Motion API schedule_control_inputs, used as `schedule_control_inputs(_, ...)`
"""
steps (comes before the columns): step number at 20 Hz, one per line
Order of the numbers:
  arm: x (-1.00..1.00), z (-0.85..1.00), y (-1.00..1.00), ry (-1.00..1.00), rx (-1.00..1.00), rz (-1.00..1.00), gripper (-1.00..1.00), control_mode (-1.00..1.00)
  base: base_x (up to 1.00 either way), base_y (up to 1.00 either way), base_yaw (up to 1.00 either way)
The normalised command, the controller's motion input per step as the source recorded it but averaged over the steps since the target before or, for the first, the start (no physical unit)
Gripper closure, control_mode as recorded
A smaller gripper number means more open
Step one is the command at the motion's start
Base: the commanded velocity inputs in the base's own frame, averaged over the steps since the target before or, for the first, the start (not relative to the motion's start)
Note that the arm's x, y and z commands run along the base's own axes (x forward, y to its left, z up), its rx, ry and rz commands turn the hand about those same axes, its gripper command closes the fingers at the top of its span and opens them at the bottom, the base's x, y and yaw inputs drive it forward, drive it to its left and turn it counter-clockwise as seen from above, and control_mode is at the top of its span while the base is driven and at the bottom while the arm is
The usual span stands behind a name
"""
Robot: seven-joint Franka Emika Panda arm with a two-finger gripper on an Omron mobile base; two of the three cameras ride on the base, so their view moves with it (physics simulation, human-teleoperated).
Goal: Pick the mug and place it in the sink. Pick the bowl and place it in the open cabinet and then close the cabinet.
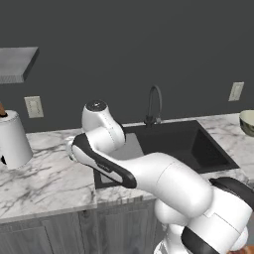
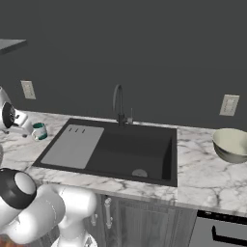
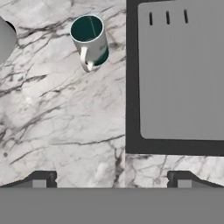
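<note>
Bare marble counter all round mug; sink edge just beside; white cylinder near.

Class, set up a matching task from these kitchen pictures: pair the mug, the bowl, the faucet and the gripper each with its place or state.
Things:
1. mug
2. bowl
3. faucet
4. gripper

Places or states:
A. behind the sink basin
B. open, holding nothing
C. upright on the marble counter, left of the sink
D. on the counter, right of the sink

Pairs: 1-C, 2-D, 3-A, 4-B
</note>
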Motion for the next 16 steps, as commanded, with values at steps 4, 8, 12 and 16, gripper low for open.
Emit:
schedule_control_inputs(4,0.18,-0.09,0.07,0.0,0.0,0.0,-1.0,-1.0,0.0,0.0,0.0)
schedule_control_inputs(8,0.13,-0.16,0.13,0.0,0.0,0.0,-1.0,-1.0,0.0,0.0,0.0)
schedule_control_inputs(12,0.13,-0.16,0.05,0.0,0.0,0.0,-1.0,-1.0,0.0,0.0,0.0)
schedule_control_inputs(16,0.24,-0.17,0.06,0.0,0.0,0.0,-1.0,-1.0,0.0,0.0,0.0)
